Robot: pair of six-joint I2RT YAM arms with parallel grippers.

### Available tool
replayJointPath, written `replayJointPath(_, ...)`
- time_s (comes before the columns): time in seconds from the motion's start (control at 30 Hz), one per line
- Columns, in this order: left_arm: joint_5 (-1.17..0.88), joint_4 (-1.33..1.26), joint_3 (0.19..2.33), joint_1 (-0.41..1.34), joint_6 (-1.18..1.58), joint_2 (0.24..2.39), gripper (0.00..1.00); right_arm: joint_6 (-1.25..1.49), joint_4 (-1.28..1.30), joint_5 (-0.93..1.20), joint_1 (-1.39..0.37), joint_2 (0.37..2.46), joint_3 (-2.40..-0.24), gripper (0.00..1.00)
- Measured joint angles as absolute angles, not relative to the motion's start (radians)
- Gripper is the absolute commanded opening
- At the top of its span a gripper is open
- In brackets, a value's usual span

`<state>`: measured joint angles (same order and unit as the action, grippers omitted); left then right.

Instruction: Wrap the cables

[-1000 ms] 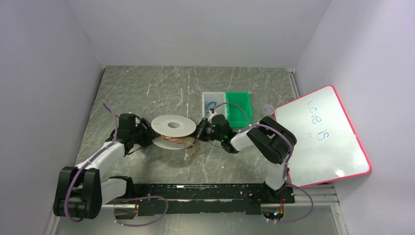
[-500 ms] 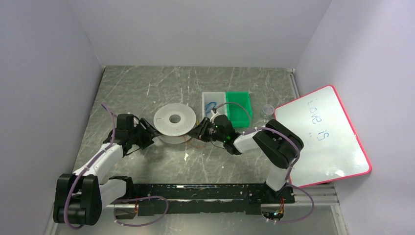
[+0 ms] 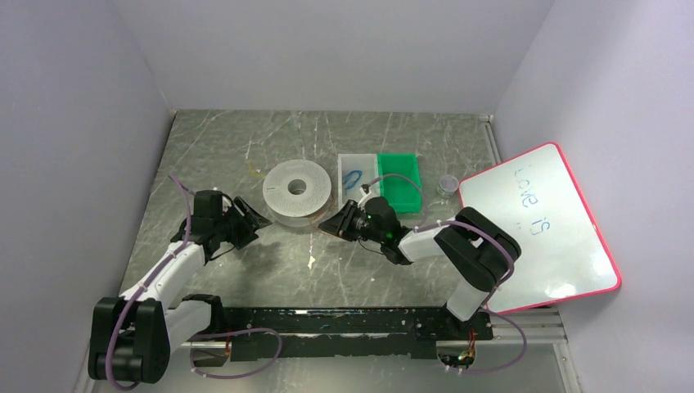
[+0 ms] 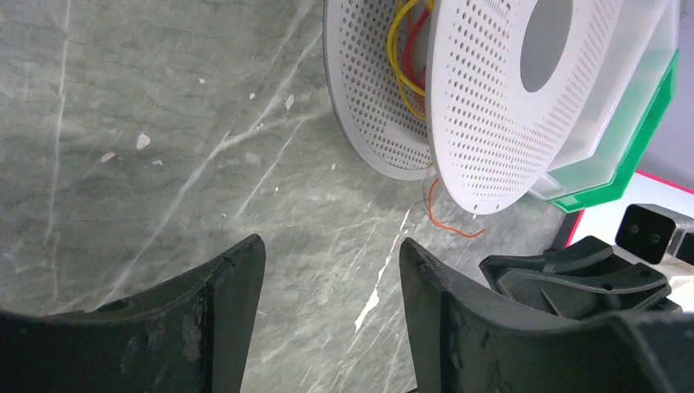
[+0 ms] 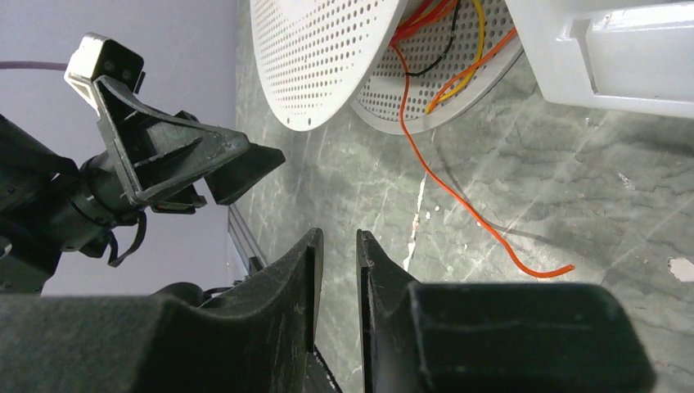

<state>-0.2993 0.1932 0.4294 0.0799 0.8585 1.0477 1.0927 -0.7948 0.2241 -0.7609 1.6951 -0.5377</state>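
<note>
I am holding my left hand (image 4: 327,311) spread wide, grasping nothing, low over the table (image 3: 245,139) just to the left of the spool (image 3: 296,192). My right hand (image 5: 337,270) is sitting just to the right of the spool, its fingers (image 5: 286,286) pinched almost together with nothing between them. I am flanking the spool this way, I judge, so that one hand can steady or turn it while the other feeds wire. The cables (image 4: 401,57), yellow, orange and red, are lying mostly between the spool's two perforated discs. One orange tail (image 5: 458,201) is trailing out from the spool across the table towards my right hand, not yet wound in. That loose end is, I think, what I am lining up for.
</note>
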Motion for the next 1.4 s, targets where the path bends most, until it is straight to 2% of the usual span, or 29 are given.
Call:
replayJointPath(0.33, -0.292, 0.254, 0.473, 0.080, 0.834, 1.037, 0.67, 1.050, -0.733, 0.193, -0.761, 1.612, -0.525, 0.27)
replayJointPath(0.43, -0.282, 0.280, 0.498, 0.080, 0.818, 1.032, 0.73, 1.027, -0.699, 0.179, -0.760, 1.594, -0.526, 0.27)
replayJointPath(0.57, -0.265, 0.310, 0.529, 0.080, 0.798, 1.030, 0.75, 0.978, -0.615, 0.152, -0.759, 1.565, -0.544, 0.30)
replayJointPath(0.6, -0.260, 0.316, 0.538, 0.080, 0.791, 1.030, 0.80, 0.963, -0.595, 0.143, -0.757, 1.555, -0.550, 0.31)
replayJointPath(0.63, -0.254, 0.328, 0.548, 0.080, 0.785, 1.030, 0.92, 0.947, -0.573, 0.136, -0.752, 1.544, -0.557, 0.32)
replayJointPath(0.67, -0.249, 0.337, 0.559, 0.080, 0.777, 1.030, 0.99, 0.932, -0.553, 0.129, -0.746, 1.532, -0.562, 0.35)
replayJointPath(0.83, -0.222, 0.398, 0.632, 0.080, 0.735, 1.035, 1.00, 0.841, -0.429, 0.089, -0.672, 1.455, -0.598, 0.54)
replayJointPath(0.93, -0.200, 0.433, 0.698, 0.080, 0.700, 1.049, 1.00, 0.778, -0.348, 0.060, -0.617, 1.406, -0.628, 0.72)
replayJointPath(0.97, -0.191, 0.445, 0.721, 0.080, 0.687, 1.053, 1.00, 0.755, -0.319, 0.047, -0.598, 1.388, -0.640, 0.82)
replayJointPath(1.0, -0.184, 0.455, 0.740, 0.080, 0.677, 1.057, 1.00, 0.732, -0.292, 0.032, -0.580, 1.367, -0.652, 0.97)
replayJointPath(1.07, -0.172, 0.473, 0.780, 0.080, 0.654, 1.063, 1.00, 0.688, -0.234, 0.002, -0.551, 1.330, -0.677, 1.00)
replayJointPath(1.4, -0.117, 0.544, 0.958, 0.080, 0.522, 1.076, 1.00, 0.508, 0.032, -0.204, -0.505, 1.197, -0.787, 1.00)
